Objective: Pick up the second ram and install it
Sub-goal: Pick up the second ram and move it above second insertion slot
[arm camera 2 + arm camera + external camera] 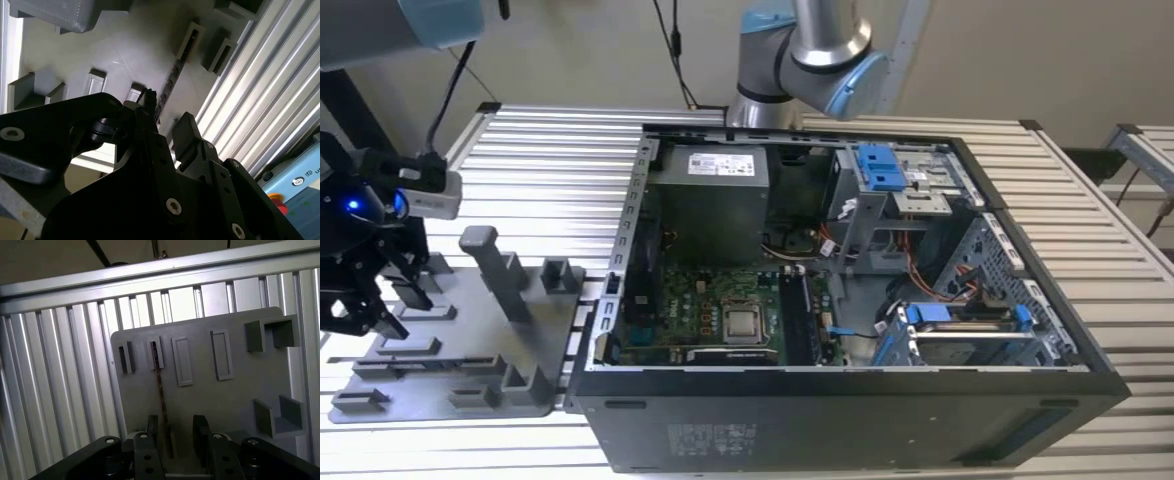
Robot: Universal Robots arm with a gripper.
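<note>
The second ram (160, 390) stands on its long edge in the grey tray (235, 400), one end held in a narrow holder slot. In the second wrist view the second ram (172, 75) shows as a thin dark strip running from a slot toward my fingertips. My gripper (176, 429) is low over the tray and open. Its two black fingers straddle the stick's near end, which lies close to one finger (151, 427) with a wide gap to the other. In the exterior view my gripper (367, 300) hangs over the tray (467, 375) at the exterior view's left.
The open computer case (854, 400) lies to the exterior view's right of the tray, with the green motherboard (707, 310) on its floor. The tray carries several upright holders, one tall post (483, 262) among them. Ribbed aluminium tabletop (547, 170) surrounds both.
</note>
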